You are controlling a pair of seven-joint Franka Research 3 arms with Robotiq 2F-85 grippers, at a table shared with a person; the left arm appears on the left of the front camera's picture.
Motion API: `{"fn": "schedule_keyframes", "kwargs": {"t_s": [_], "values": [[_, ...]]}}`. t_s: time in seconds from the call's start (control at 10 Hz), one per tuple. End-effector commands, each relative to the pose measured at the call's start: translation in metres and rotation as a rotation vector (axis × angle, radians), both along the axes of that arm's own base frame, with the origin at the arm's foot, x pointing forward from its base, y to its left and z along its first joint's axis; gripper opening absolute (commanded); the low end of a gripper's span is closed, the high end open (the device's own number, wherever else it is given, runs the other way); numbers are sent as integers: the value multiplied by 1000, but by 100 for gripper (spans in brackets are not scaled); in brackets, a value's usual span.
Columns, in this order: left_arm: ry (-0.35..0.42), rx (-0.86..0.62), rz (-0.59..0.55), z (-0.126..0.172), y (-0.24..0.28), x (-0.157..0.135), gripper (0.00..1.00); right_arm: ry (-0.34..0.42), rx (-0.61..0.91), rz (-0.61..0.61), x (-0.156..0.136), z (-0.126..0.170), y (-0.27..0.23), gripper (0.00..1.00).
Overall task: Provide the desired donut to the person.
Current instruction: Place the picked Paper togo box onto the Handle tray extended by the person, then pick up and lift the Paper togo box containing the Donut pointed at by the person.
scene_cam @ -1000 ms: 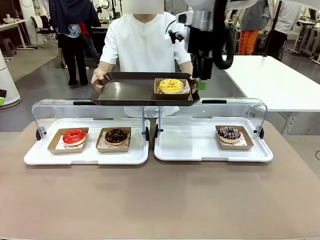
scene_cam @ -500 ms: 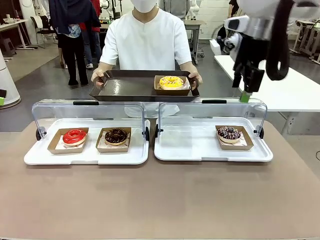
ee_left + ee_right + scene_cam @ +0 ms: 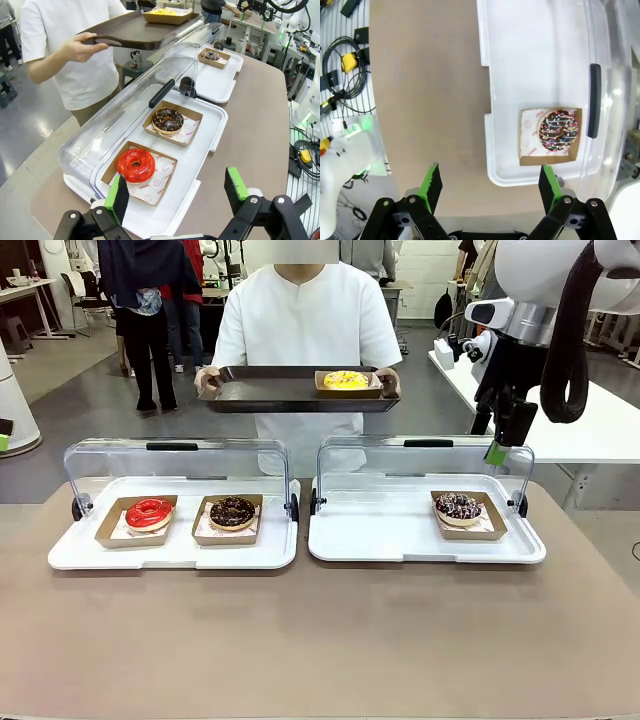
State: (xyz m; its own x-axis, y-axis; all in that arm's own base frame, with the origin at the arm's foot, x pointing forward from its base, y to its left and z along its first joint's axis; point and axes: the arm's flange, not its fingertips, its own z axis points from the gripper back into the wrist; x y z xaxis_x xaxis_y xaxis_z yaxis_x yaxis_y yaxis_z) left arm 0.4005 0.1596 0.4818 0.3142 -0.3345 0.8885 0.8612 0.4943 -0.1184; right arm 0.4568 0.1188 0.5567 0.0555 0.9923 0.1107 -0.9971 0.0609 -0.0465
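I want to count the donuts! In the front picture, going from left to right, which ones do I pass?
red donut → chocolate donut with small yellow-orange specks → yellow donut → sprinkled chocolate donut

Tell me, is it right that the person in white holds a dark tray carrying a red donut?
Not quite. The front view shows the person holding a dark tray carrying a yellow donut, not a red one; the red donut lies in the left white tray on the table.
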Motion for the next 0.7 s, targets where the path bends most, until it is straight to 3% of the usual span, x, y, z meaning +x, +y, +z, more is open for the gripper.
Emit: {"fn": "schedule_keyframes", "kwargs": {"t_s": [0.0,0.6], "values": [[-8,-13,0,0,0,-1,100,-3,-21,7,-2,5,2,100],[-8,-13,0,0,0,-1,100,-3,-21,7,-2,5,2,100]]}}
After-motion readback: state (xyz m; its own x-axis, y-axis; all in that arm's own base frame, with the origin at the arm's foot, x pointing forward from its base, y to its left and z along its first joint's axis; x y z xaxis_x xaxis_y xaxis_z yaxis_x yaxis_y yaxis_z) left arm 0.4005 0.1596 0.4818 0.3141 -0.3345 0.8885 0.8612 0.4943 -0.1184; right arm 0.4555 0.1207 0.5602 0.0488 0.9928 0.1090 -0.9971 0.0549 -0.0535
